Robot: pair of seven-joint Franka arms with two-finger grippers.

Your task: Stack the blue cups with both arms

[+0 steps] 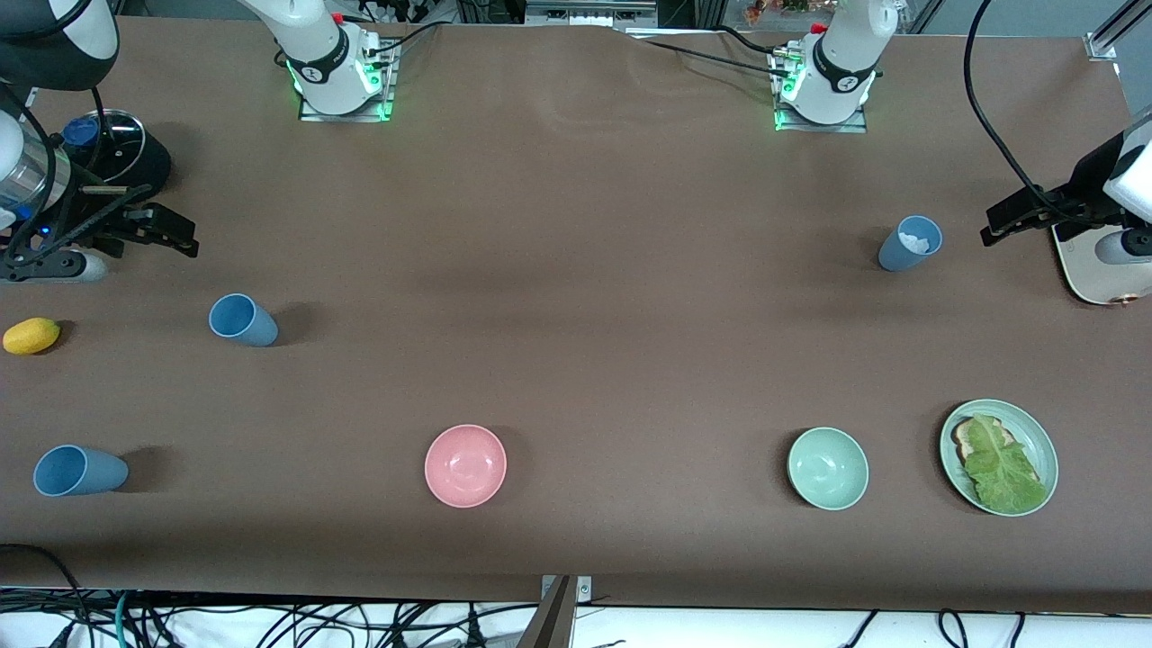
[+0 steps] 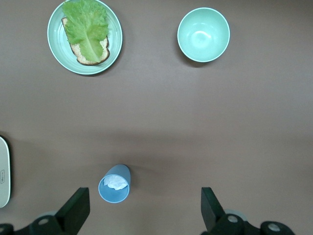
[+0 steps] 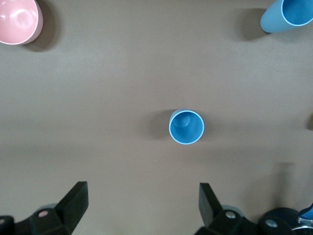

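Brown table [image 1: 576,270]: blue cups [image 1: 243,320], bowls [image 1: 465,465], plate [image 1: 999,456].

Left gripper [image 2: 142,208] hangs over the brown counter [image 2: 220,127], jaws spread wide and empty. One blue cup [image 2: 115,183] stands upright far below the jaws, apart from both, with something white inside. A mint-green bowl [image 2: 203,34] and a green plate [image 2: 84,36] holding lettuce on bread sit well apart from the cup.

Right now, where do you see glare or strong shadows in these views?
Front view: green glow at both arm bases; soft shadows beside the blue cups. Left wrist view: glare in the mint bowl. Right wrist view: glare in the pink bowl.
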